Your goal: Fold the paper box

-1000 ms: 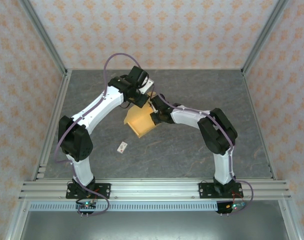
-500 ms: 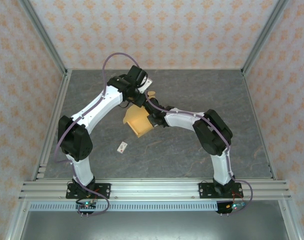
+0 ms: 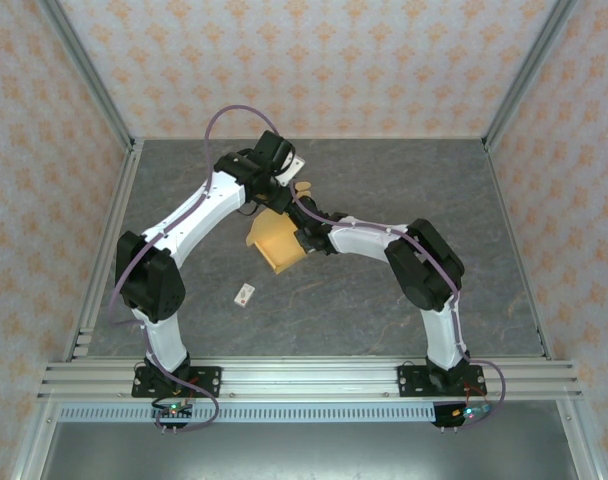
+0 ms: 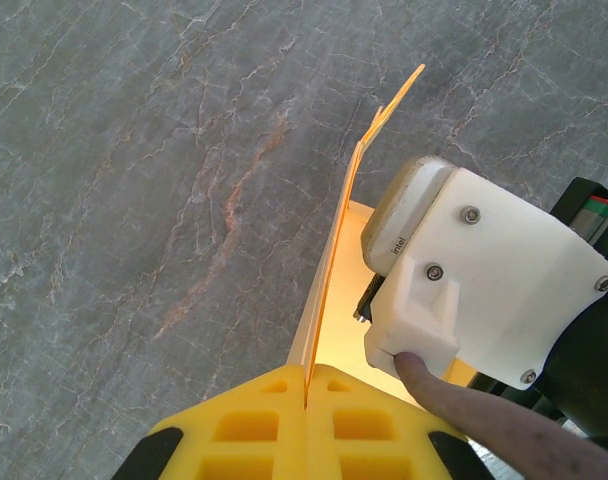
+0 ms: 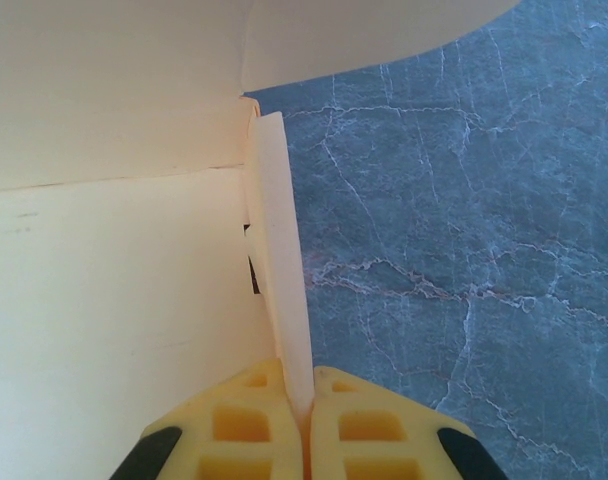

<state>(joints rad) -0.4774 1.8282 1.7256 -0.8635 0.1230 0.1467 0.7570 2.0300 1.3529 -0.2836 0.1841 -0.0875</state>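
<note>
Both pairs of jaws are clenched on the paper box [image 3: 277,243]: the left jaws pinch an upright panel [image 4: 334,270] edge-on, and the right jaws pinch a narrow side flap [image 5: 279,270]. My worry is that if the arms pull against each other, this thin card tears at a crease or slips free. The right wrist camera housing [image 4: 474,290] sits just beside the left's panel, so a careless twist could knock it.

The box sits mid-table, slightly towards the far edge, partly formed. It is light orange-tan card with pale inner faces, a small dark slot [image 5: 252,270] at the corner and one panel curling overhead. A tiny white tag [image 3: 246,294] lies nearby.
</note>
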